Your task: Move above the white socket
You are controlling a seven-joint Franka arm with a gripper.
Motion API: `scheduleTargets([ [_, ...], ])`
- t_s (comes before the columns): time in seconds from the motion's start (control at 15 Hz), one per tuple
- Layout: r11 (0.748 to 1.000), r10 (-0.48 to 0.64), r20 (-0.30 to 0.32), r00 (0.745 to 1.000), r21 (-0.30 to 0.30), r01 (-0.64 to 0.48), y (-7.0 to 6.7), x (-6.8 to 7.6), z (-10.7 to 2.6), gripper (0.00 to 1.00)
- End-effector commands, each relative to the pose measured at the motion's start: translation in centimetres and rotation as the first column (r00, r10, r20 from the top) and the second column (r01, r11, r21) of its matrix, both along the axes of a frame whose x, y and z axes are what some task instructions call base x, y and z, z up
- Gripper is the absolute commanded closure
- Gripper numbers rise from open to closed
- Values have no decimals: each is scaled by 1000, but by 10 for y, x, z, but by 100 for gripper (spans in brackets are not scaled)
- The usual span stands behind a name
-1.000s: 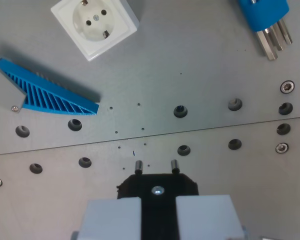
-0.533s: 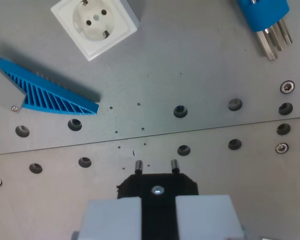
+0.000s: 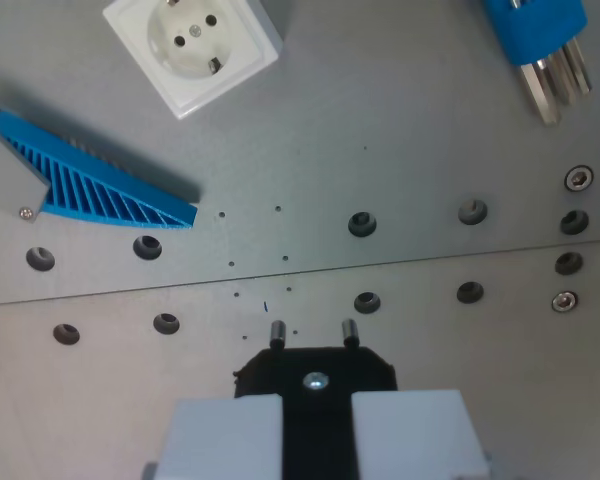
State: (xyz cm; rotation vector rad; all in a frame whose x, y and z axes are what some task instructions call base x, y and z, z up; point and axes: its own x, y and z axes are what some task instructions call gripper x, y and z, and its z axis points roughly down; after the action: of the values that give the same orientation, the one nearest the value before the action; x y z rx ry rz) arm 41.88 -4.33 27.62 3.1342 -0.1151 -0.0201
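The white socket is a square block with a round two-hole face, lying on the grey metal table at the wrist view's top left, partly cut by the top edge. My gripper is at the bottom centre, its two light grey fingers shut on a black plug. The plug's two metal pins point up the picture. The socket lies well away from the plug, up and toward the wrist view's left.
A blue ribbed wedge with a grey end lies at the left below the socket. A blue holder with metal hex keys is at the top right. The grey plate has rows of holes and screws, and a seam crosses it.
The whole scene has shifted very slightly, so the camera has moved a little. The plug stays gripped the same way.
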Motion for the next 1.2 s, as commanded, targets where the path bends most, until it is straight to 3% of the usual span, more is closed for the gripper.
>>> scheduleTargets([
  [0.07,997,75,29,997,2,-75,3,5,-9,100],
  [1.2,955,295,41,955,15,-296,20,22,-65,100],
])
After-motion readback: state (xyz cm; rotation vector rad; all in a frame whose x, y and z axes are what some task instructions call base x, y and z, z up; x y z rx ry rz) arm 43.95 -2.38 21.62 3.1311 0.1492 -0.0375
